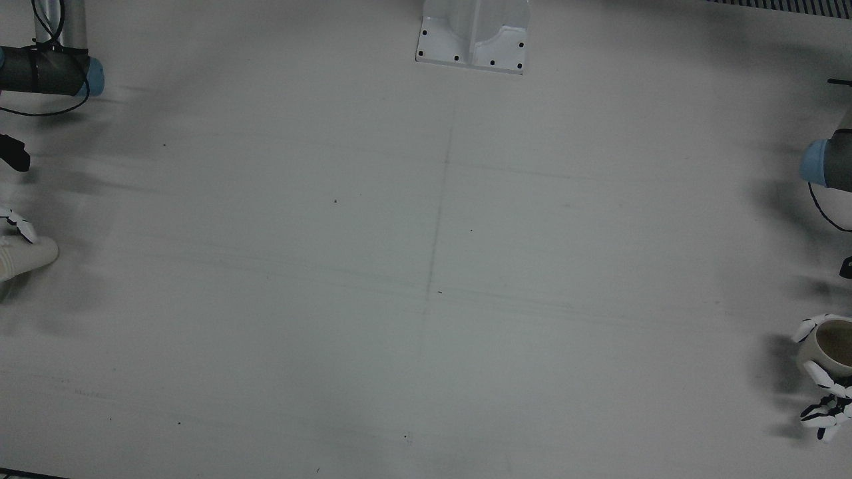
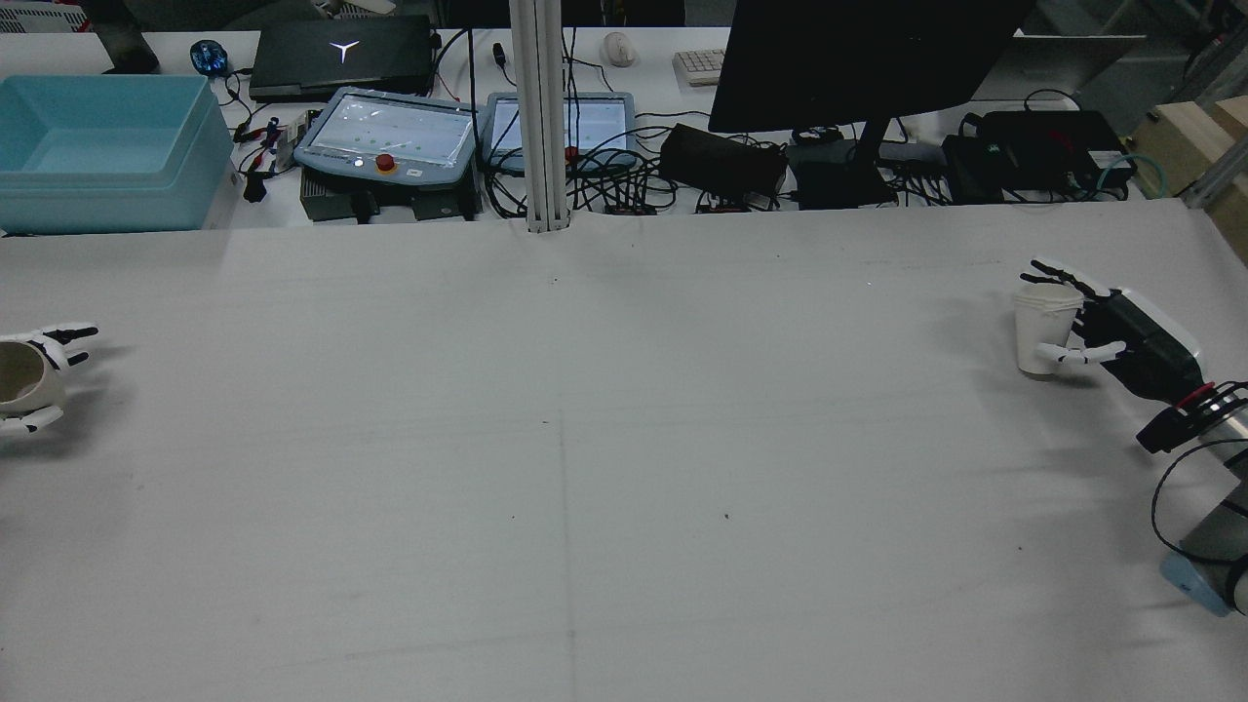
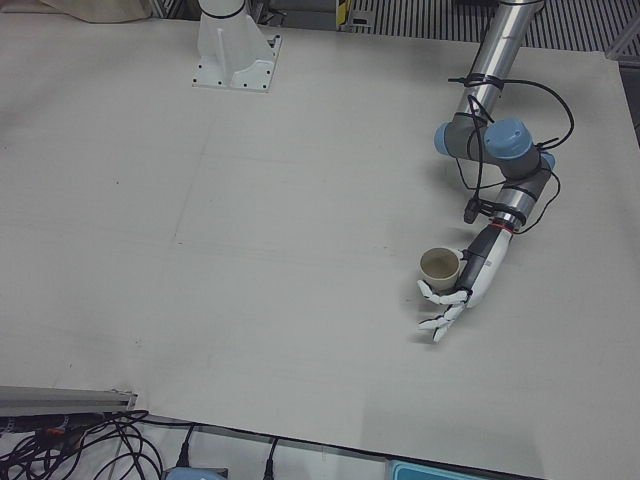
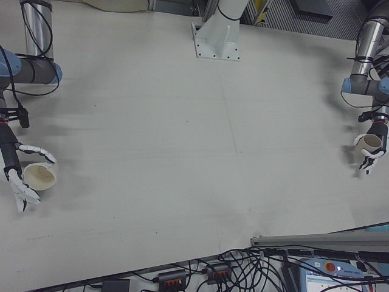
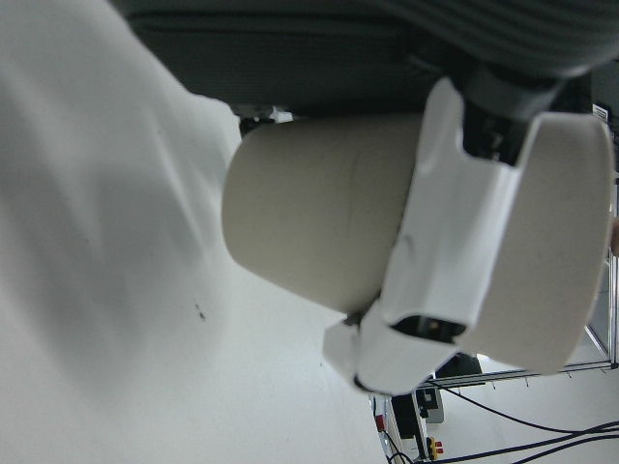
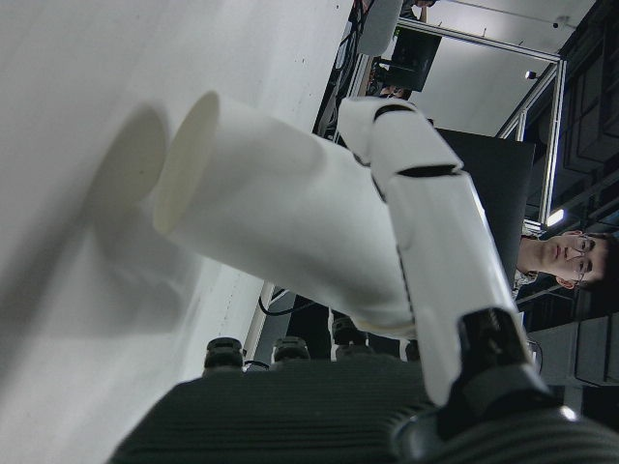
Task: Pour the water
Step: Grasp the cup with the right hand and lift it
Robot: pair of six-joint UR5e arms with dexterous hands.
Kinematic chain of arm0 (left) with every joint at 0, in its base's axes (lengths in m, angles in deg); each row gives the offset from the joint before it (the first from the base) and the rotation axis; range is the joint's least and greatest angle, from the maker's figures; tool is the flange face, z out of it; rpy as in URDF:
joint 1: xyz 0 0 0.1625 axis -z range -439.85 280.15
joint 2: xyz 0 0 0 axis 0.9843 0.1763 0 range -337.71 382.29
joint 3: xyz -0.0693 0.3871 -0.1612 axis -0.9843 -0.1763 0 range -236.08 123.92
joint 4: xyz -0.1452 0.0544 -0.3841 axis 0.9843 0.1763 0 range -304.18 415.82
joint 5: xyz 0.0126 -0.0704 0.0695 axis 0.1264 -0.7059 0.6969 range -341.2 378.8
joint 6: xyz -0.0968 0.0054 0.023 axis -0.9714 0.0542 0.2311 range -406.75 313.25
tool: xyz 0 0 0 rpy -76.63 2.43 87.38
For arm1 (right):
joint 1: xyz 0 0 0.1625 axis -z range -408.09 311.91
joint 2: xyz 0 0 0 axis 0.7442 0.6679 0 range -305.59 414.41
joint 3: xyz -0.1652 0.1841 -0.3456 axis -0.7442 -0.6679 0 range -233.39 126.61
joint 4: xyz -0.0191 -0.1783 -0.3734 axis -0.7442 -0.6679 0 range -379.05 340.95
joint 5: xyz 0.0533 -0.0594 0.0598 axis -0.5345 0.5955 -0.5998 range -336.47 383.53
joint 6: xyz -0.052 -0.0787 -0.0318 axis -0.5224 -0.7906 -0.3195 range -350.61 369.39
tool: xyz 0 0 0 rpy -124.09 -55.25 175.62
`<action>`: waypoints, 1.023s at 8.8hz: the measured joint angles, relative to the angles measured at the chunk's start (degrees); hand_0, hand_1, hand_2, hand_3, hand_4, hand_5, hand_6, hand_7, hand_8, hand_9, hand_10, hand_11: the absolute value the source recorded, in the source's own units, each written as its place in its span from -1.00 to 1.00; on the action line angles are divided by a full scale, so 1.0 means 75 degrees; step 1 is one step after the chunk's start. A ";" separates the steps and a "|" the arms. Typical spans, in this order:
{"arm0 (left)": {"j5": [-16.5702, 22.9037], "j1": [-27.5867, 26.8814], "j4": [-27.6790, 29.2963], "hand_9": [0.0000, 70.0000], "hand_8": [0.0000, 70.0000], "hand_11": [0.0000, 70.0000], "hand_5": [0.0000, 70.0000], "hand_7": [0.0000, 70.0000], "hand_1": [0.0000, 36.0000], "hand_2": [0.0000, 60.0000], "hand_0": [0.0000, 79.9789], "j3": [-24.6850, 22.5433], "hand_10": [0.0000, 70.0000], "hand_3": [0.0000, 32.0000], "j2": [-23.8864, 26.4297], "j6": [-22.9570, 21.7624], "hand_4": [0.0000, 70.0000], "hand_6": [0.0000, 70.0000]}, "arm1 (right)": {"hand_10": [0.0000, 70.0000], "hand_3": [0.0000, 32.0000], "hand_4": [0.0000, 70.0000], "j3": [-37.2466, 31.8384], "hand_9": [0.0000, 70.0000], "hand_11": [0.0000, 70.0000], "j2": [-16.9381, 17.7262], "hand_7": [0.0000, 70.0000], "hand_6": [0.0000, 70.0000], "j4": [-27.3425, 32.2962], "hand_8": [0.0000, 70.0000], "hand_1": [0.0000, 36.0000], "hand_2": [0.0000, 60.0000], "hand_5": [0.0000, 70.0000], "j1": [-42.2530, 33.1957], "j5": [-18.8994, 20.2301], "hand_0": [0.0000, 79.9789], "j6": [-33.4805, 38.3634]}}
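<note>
Two cups held at opposite edges of the table (image 2: pixel 624 439).

Our left hand (image 3: pixel 462 290) wraps the beige cup (image 3: pixel 439 265) at the table's left edge; our right hand (image 2: pixel 1102 327) clasps the white paper cup (image 2: pixel 1039 327) at the right edge, apparently lifted. We judge both cups light and thin-walled, easily crushed, so we'd hold them mid-wall, gently, below the rim.

Left hand (image 2: pixel 29 375) around one cup (image 2: pixel 19 375) at the table's (image 2: pixel 585 439) left edge, right hand (image 2: pixel 1111 331) around another cup (image 2: pixel 1041 331) — far right

Blue bin (image 2: pixel 102 151), laptop (image 2: pixel 341 54), monitor (image 2: pixel 868 58) behind table (image 2: pixel 585 439).
</note>
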 measured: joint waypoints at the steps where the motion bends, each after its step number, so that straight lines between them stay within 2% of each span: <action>1: -0.0004 0.0002 0.0006 -0.81 -0.81 -0.52 1.00 -0.40 1.00 1.00 1.00 0.0016 -0.74 -1.00 0.0000 -0.0003 1.00 -0.59 | 0.10 -0.10 -0.37 0.0025 1.00 0.67 -0.0028 1.00 0.49 -0.0004 0.50 1.00 0.29 -0.20 0.0021 -0.0004 1.00 -0.0009; 2: -0.0004 0.0002 0.0010 -0.81 -0.81 -0.52 1.00 -0.40 1.00 1.00 1.00 0.0023 -0.74 -1.00 -0.0001 -0.0002 1.00 -0.58 | 0.34 0.88 -0.52 0.0066 1.00 0.99 -0.0036 1.00 0.64 -0.0029 0.74 1.00 0.87 -0.14 0.0023 -0.0007 1.00 -0.0011; 3: -0.0002 0.0002 0.0011 -0.81 -0.81 -0.52 1.00 -0.40 1.00 1.00 1.00 0.0031 -0.74 -1.00 -0.0001 0.0002 1.00 -0.58 | 0.51 1.00 -0.71 0.0203 1.00 1.00 -0.0024 1.00 0.57 -0.0153 0.75 1.00 1.00 -0.11 0.0015 -0.0008 1.00 -0.0011; 4: -0.0001 0.0002 0.0012 -0.81 -0.81 -0.52 1.00 -0.40 1.00 1.00 1.00 0.0036 -0.74 -1.00 -0.0001 0.0004 1.00 -0.59 | 0.61 1.00 -0.83 0.0441 1.00 1.00 -0.0004 1.00 0.52 -0.0375 0.72 1.00 1.00 -0.10 0.0001 -0.0005 1.00 -0.0011; 5: -0.0001 0.0002 0.0012 -0.81 -0.81 -0.53 1.00 -0.40 1.00 1.00 1.00 0.0031 -0.75 -1.00 -0.0001 -0.0003 1.00 -0.59 | 0.62 1.00 -0.88 0.0659 1.00 1.00 0.0014 1.00 0.47 -0.0546 0.65 1.00 1.00 -0.10 -0.0024 -0.0001 1.00 -0.0007; 7: 0.0000 0.0010 -0.0001 -0.82 -0.81 -0.53 1.00 -0.41 1.00 1.00 1.00 0.0002 -0.75 -1.00 -0.0001 -0.0054 1.00 -0.59 | 0.57 1.00 -0.92 0.0933 0.97 1.00 0.0066 1.00 0.37 -0.0680 0.53 1.00 1.00 -0.12 -0.0139 0.0006 1.00 0.0016; 9: 0.0007 0.0013 -0.0125 -0.83 -0.82 -0.56 1.00 -0.39 1.00 1.00 1.00 -0.0135 -0.77 -1.00 -0.0001 -0.0183 1.00 -0.58 | 0.54 1.00 -0.72 0.1602 0.95 1.00 0.0428 1.00 0.47 -0.0828 0.52 1.00 1.00 -0.13 -0.0467 0.0027 1.00 0.0034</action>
